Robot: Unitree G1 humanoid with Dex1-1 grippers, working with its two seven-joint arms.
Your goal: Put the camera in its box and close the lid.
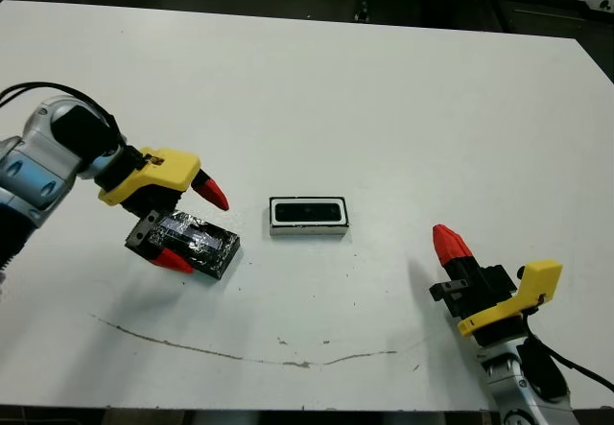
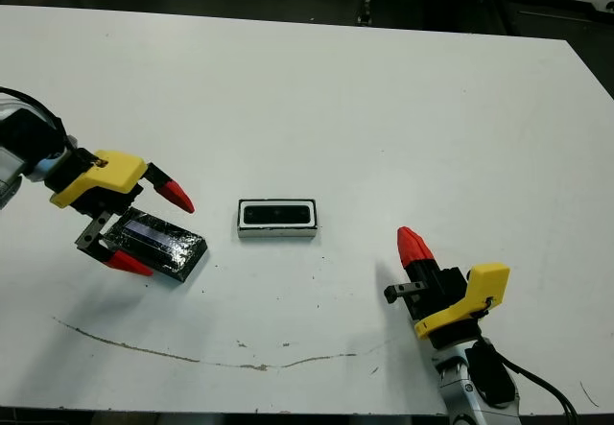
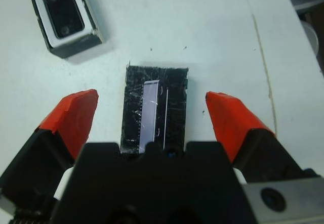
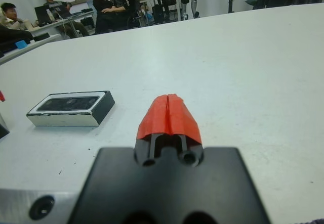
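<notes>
Camera [image 1: 308, 214] lies inside its box [image 1: 308, 231], a shallow tray with white rim and dark edges near the middle of the white desk [image 1: 384, 99]; only the bar's dark glossy face shows, and no brand or writing can be read on it. To the robot's left, well apart from the box, the lid [image 1: 192, 241] lies flat on the desk, its speckled black top bearing a pale strip with no legible lettering. The left pincer [image 1: 191, 228] stands released, its red fingertips [image 3: 76, 115] straddling the lid; the gripper's body hides the lid's near end in the wrist view. The right pincer [image 4: 168, 115] is clenched on nothing, hovering near the front right. People sit at tables beyond the desk.
</notes>
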